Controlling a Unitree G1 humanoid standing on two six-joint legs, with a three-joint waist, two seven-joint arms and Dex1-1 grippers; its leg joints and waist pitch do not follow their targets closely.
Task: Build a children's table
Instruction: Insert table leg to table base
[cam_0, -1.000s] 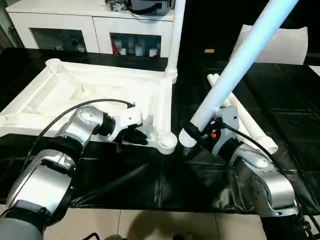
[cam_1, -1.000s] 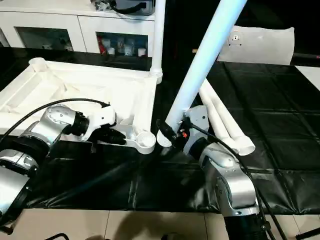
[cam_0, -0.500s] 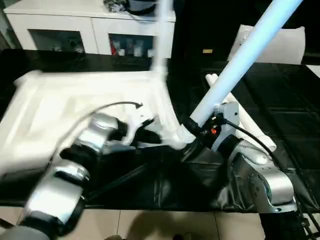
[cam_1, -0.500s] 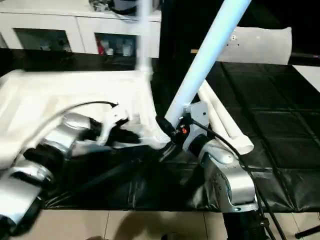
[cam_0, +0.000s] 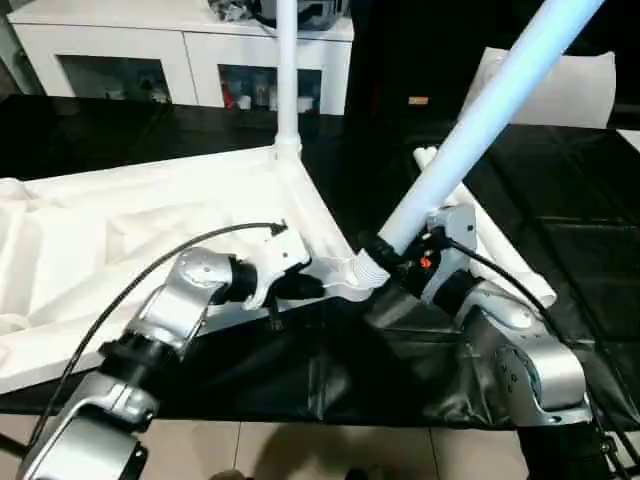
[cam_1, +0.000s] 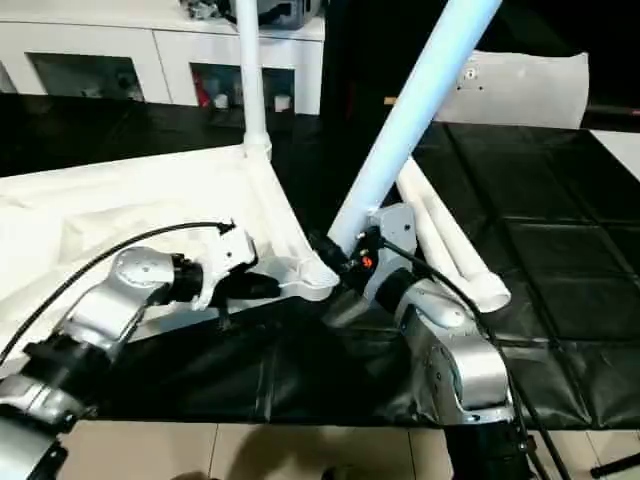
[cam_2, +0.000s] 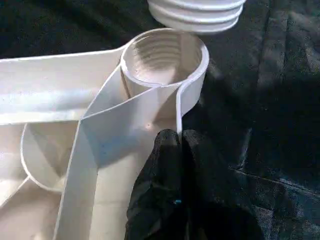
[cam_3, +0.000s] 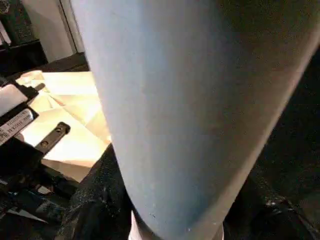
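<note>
The children's table lies in parts. Its white tabletop (cam_0: 150, 240) rests upside down on the black mat, ribs up. One leg (cam_0: 286, 70) stands upright in the far corner socket. My left gripper (cam_2: 175, 137) is shut on a thin rib wall just behind the near corner socket (cam_2: 165, 57). My right gripper (cam_0: 400, 262) is shut on a second leg (cam_0: 480, 120), which leans up and to the right. That leg's threaded end (cam_2: 197, 12) hangs right at the rim of the near socket. Two more legs (cam_0: 490, 240) lie on the mat behind my right arm.
A white cabinet (cam_0: 180, 50) with glass doors runs along the back. A white pillow-like block (cam_0: 560, 90) stands at the back right. The black mat (cam_0: 570, 250) covers the work surface up to its front edge, with tiled floor (cam_0: 300, 450) below.
The tabletop has swung round on the mat with my left gripper on its rib. Its near corner socket came right, up to the held leg's threaded end. The upright leg shifted left.
</note>
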